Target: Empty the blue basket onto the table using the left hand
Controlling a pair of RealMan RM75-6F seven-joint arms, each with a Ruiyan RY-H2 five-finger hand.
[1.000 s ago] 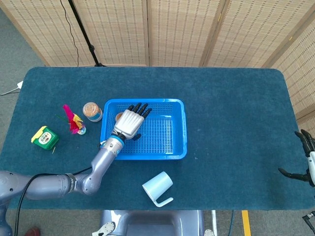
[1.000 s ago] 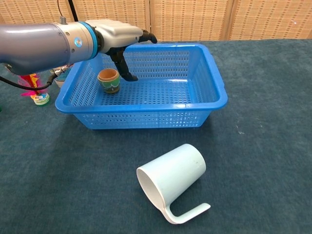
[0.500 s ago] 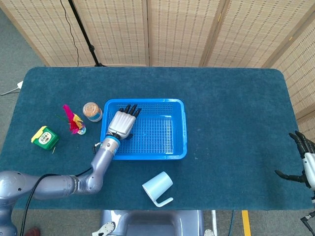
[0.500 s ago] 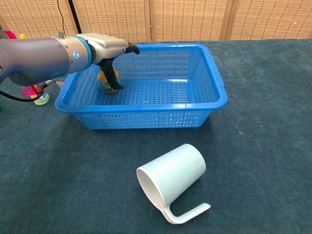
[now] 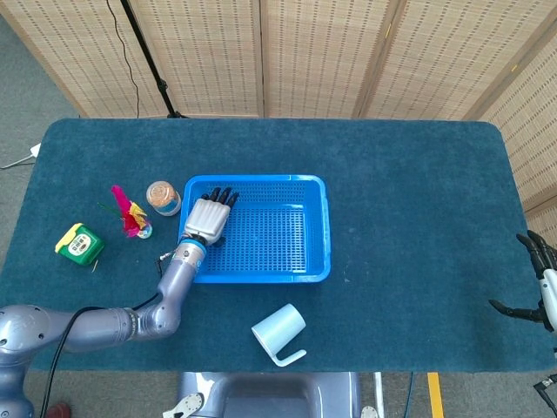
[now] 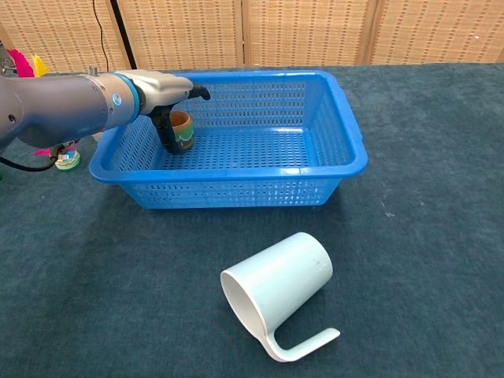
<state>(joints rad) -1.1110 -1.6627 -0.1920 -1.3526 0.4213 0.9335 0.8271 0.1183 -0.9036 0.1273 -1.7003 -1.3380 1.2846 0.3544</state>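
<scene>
Mug [image 6: 277, 287]: pale blue, lying on its side on the table nearest the robot, open mouth toward the near left, handle flat on the cloth at the near right; well apart from the basket.
Table [image 5: 409, 200]: covered in dark teal cloth.
Blue basket [image 6: 346, 142]: rectangular, perforated walls and floor, standing upright on the table just beyond the mug.
Left hand [image 6: 161, 90]: reaches over the basket's left rim into its far-left corner; dark thumb points down beside the small pot, the open hand's fingers stretched out above it. In the chest view the thumb is at the pot's left side; the grip is not closed. In the head view the hand covers the pot.
Small pot [image 6: 181, 130]: terracotta-coloured with a green band, upright on the basket floor in the far-left corner, the only thing visible inside the basket.
Right hand [image 5: 541, 279]: at the right edge of the head view, off the table's near-right side, fingers spread, holding nothing.
Green box [image 5: 79, 244]: yellow-topped, on the table well left of the basket.
Feathered toy [image 5: 130, 213]: pink and yellow, between the green box and the basket.
Jar [image 5: 162, 198]: round, tan-topped, just beside the basket's far-left corner.
</scene>
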